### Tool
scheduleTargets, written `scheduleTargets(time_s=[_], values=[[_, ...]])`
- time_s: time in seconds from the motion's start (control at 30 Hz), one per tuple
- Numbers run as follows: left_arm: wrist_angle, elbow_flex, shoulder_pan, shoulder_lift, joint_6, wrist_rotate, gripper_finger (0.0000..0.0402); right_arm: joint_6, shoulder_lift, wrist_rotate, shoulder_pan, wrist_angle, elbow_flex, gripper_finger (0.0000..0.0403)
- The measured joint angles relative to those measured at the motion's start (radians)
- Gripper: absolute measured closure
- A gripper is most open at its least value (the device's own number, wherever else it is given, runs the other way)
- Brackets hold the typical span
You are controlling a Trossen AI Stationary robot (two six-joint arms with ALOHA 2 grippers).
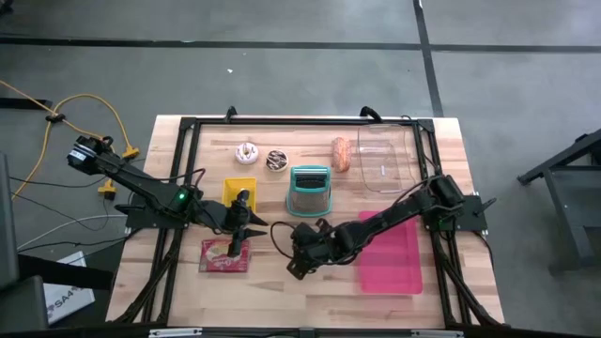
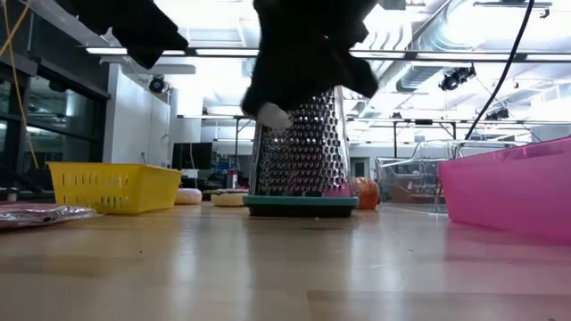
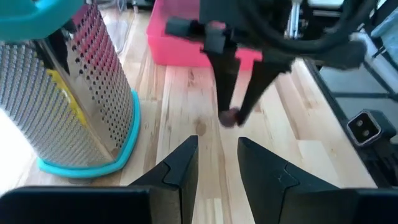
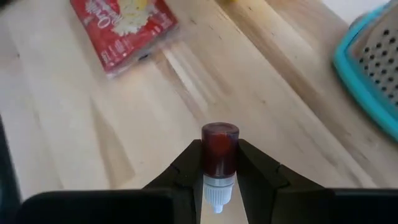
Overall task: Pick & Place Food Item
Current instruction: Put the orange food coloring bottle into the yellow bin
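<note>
- The task's thing looks to be a small dark-red bottle (image 4: 219,149) with a white nozzle; it sits pinched between the fingers of the right gripper (image 4: 219,163), clear of the wood in the low view, so by my reading the pick is done and the place is still to come.
- In the high view the right gripper (image 1: 299,255) hangs over the front middle of the worktop (image 1: 265,282), just in front of the grater (image 1: 310,191) and nearer the front edge than the back.
- The pink tray (image 1: 390,253) lies at the front right, beside the right arm; a yellow basket (image 1: 239,190) stands left of the grater, and a clear container (image 1: 386,160) sits at the back right; which of these is the target I cannot tell.
- The left gripper (image 3: 216,163) waits at the front left, its fingers a little apart and holding nothing; below it lies a red snack packet (image 1: 223,255), still flat on the wood.
- Along the back edge rest a bread-like roll (image 1: 341,154) and two small round items I cannot identify; none of these sits in a container.
</note>
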Motion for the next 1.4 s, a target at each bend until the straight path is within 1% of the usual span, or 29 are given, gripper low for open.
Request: scheduleTargets(time_s=[0.13,0.53,0.67,0.77,1.13,1.4], values=[[0.009,0.0,0.0,0.0,0.0,0.0,0.0293,-0.06,0.0,0.003,0.0,0.047,-0.001,0.0333],[0.032,0.0,0.0,0.0,0.0,0.0,0.0293,-0.123,0.001,0.024,-0.019,0.053,-0.001,0.0333],[0.039,0.0,0.0,0.0,0.0,0.0,0.0293,-0.15,-0.002,0.07,-0.02,0.053,-0.001,0.0333],[0.039,0.0,0.0,0.0,0.0,0.0,0.0293,-0.168,-0.011,0.084,-0.021,0.061,-0.001,0.0334],[0.039,0.0,0.0,0.0,-0.001,0.0,0.0293,-0.256,-0.093,0.236,-0.003,0.065,-0.002,0.0333],[0.076,0.0,0.0,0.0,0.0,0.003,0.0293,-0.331,-0.136,0.317,0.01,0.151,-0.001,0.0334]])
